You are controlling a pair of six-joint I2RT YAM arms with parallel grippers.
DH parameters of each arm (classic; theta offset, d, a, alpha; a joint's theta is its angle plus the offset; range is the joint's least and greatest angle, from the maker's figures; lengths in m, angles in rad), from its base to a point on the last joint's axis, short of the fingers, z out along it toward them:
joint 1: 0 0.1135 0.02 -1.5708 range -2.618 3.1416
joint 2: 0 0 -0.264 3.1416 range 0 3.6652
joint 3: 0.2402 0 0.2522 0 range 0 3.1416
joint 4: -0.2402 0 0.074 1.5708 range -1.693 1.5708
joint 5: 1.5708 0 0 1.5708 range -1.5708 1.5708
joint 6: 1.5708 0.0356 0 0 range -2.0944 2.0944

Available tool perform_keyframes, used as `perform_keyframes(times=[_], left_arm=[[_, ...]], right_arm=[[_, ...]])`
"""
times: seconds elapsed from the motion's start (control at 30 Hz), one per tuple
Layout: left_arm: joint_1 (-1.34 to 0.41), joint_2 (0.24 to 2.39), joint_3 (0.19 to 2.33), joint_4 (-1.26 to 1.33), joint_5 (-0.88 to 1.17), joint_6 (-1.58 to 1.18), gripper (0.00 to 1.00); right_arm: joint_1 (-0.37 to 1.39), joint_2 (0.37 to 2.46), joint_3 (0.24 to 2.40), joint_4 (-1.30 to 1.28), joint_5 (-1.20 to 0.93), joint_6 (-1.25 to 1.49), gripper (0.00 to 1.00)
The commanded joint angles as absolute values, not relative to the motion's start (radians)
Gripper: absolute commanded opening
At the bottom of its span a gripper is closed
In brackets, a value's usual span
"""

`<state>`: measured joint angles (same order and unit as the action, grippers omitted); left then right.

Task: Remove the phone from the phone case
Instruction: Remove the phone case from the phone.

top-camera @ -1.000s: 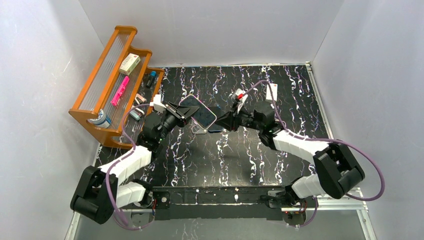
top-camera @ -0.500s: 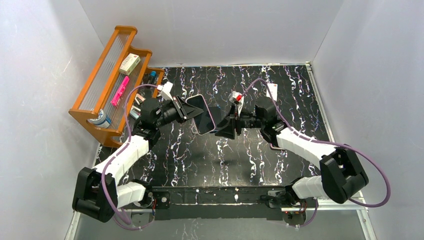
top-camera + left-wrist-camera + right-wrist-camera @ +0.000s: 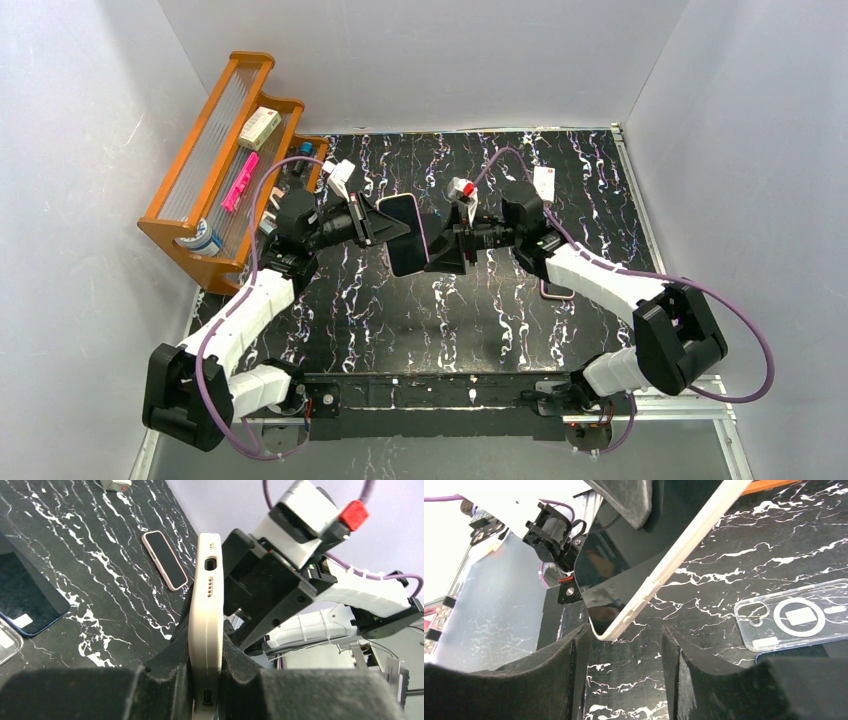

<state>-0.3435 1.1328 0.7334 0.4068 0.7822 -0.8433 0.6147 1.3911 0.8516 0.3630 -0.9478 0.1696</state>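
Black marbled table (image 3: 500, 330) lay under both arms, which reached from its near edge and met in the air over its middle. Nothing was separated yet: the phone (image 3: 624, 575) sat fully in its cream phone case (image 3: 206, 620), so the whole prying-out seemed left to do. Left pincer (image 3: 205, 680) was clenched on the phone case, front and back, holding it tilted aloft. Right pincer (image 3: 624, 647) stood released, its fingers straddling one corner. A wooden rack (image 3: 215, 170) stood at the far left corner.
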Motion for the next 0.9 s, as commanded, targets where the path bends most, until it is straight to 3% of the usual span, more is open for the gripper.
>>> perform_keyframes(times=[0.0,0.27,0.53,0.63,0.87], left_arm=[[-0.34,1.083,0.796,0.446,0.867,-0.818,0.0],[-0.341,1.088,0.813,0.446,0.922,-0.811,0.0],[-0.341,1.092,0.832,0.444,0.976,-0.861,0.0],[-0.341,1.104,0.848,0.431,0.976,-0.879,0.0],[-0.341,1.116,0.862,0.426,0.992,-0.913,0.0]], right_arm=[[0.628,1.409,0.904,0.358,-1.004,0.139,0.57],[0.638,1.425,0.933,0.314,-1.025,0.092,0.42],[0.661,1.445,0.968,0.232,-1.05,-0.025,0.18],[0.681,1.441,0.971,0.211,-1.052,-0.103,0.02],[0.777,1.441,1.023,0.077,-0.912,-0.35,0.01]])
